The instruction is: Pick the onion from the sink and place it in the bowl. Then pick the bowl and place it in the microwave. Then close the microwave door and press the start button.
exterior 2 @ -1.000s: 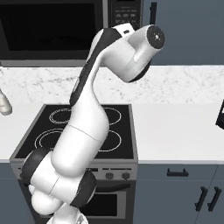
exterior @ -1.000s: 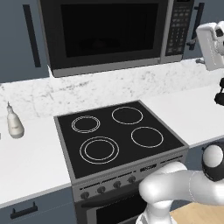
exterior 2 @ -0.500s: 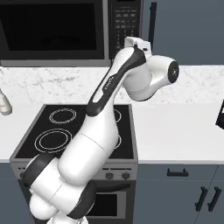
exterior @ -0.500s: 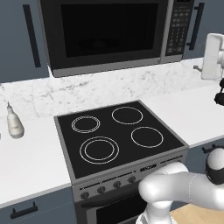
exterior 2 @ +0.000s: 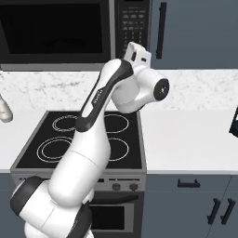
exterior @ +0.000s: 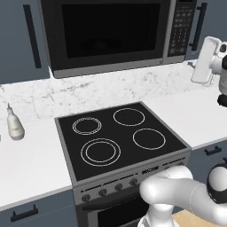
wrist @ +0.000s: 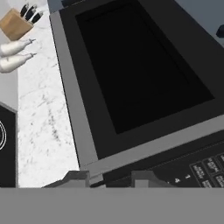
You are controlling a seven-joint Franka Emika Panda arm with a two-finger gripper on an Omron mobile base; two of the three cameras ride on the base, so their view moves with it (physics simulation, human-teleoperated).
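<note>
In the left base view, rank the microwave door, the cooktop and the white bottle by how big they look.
1. cooktop and microwave door: too close to rank; the cooktop is nearer the camera and the door's top is cropped.
2. white bottle, clearly smallest.

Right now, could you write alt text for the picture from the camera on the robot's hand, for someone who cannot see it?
A close, tilted look at a microwave with its dark glass door shut and keypad buttons at the lower right. The fingers rise at the bottom edge. At left are a white marble wall, two pale bottles and a wooden knife block.
</note>
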